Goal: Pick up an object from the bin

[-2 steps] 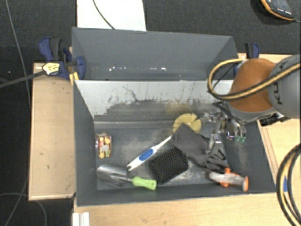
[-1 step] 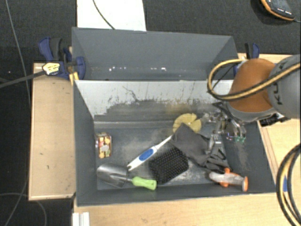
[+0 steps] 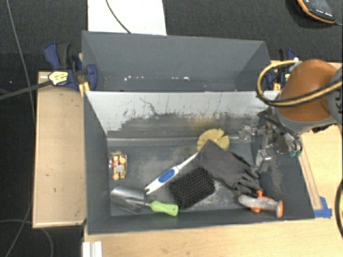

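My gripper [image 3: 263,155] hangs over the right side of the bin, just above the right edge of a dark grey glove [image 3: 225,166] that lies flat on the floor. Nothing can be seen in it. In front of the gripper, near the front right corner, lies a small grey and orange tool [image 3: 261,203]. A yellow scalloped piece [image 3: 213,138] rests against the back slope, left of the gripper.
Further left lie a black hairbrush [image 3: 192,187], a blue and white toothbrush [image 3: 169,175], a metal trowel with a green handle [image 3: 142,201] and a small coloured box [image 3: 118,164]. The arm with its orange cover reaches in over the bin's right wall.
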Action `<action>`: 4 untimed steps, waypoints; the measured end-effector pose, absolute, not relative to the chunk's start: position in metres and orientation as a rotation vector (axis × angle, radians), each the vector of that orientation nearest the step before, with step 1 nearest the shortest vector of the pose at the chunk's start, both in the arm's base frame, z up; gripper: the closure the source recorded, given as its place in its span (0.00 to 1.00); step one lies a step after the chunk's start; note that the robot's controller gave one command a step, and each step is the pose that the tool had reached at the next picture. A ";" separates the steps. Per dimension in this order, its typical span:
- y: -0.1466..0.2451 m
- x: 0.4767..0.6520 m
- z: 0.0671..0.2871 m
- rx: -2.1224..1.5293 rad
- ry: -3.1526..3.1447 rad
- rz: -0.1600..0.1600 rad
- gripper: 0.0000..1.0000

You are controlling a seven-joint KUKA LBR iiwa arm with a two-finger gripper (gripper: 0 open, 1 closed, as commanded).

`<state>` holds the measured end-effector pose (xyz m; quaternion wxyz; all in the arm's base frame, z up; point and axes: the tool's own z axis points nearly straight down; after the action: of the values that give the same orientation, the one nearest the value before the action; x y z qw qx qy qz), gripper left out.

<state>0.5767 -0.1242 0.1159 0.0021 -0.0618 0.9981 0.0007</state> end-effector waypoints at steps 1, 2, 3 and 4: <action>-0.145 0.587 0.103 0.121 3.133 0.001 0.00; -0.071 0.541 0.078 -0.033 3.138 0.007 0.00; -0.119 0.547 0.072 0.227 3.123 0.004 0.00; -0.124 0.564 0.071 0.014 3.133 0.008 1.00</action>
<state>0.5642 -0.1239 0.0710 0.0041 0.0045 1.0000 0.0025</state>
